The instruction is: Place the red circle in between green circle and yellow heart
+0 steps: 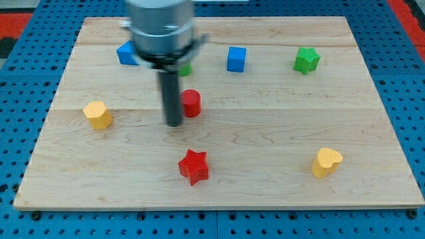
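The red circle lies on the wooden board just left of centre. My tip rests on the board right beside it, at its lower left, touching or nearly touching. The green circle is mostly hidden behind the arm, just above the red circle; only a sliver shows. The yellow heart lies at the lower right, far from the tip.
A red star lies below the tip. A yellow block is at the left. A blue block sits at the upper left, partly behind the arm. A blue cube and a green star are along the top.
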`<state>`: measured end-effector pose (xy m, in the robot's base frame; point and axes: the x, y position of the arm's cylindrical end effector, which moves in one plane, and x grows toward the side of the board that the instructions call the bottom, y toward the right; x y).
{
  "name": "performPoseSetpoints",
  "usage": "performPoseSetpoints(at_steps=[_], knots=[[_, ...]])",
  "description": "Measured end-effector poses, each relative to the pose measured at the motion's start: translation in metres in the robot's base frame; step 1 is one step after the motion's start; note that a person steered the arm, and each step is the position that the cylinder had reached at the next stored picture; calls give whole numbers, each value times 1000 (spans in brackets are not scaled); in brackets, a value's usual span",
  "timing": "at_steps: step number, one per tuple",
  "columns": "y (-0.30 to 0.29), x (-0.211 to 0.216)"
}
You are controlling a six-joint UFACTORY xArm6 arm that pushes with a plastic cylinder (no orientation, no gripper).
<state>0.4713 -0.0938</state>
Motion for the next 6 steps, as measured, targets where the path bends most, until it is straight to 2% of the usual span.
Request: performPoseSetpoints(at_steps=[1,2,3,4,5,6], knots=[[5,-27],[41,-29],[103,-19],[83,-19],[108,-19],[90,-19]])
